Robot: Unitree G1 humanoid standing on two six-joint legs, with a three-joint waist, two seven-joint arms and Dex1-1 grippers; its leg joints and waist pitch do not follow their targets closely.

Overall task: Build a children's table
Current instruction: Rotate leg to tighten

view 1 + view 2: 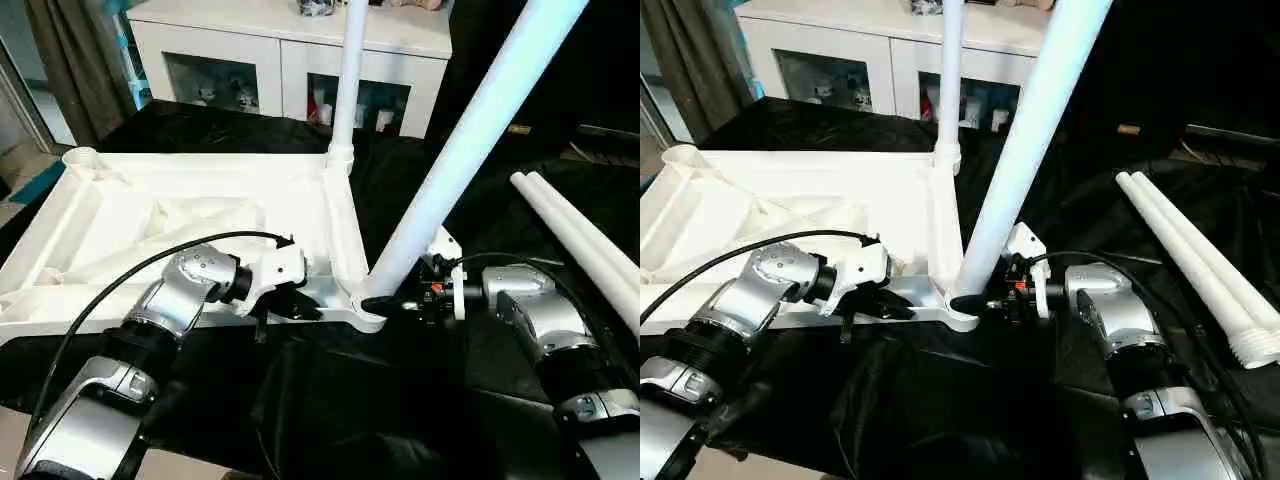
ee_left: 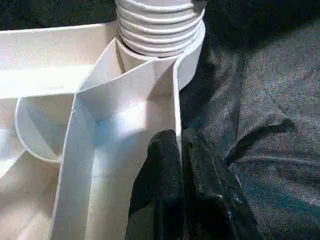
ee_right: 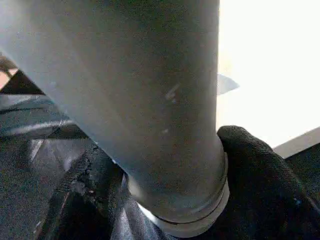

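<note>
The left gripper (image 2: 181, 165) pinches the near rim of the upturned children's table (image 1: 190, 215). Just right, the right gripper (image 3: 165, 200) clasps the base of a tilted leg (image 1: 470, 140) in the near-right corner socket (image 1: 362, 305). Two loose legs (image 1: 1195, 260) lie far right.

The left gripper's (image 2: 181, 150) two black fingers (image 2: 160, 185) are pressed together on the thin upright side wall of the white plastic children's table (image 2: 115, 135), one finger inside the ribbed underside and the other outside the wall. Beyond the fingers, the wall runs to a rounded corner socket (image 2: 187, 62) holding the ridged, threaded end of a white tubular leg (image 2: 160, 25). Black cloth covering the tabletop (image 2: 265, 100) lies just beside the wall's outer face.
</note>
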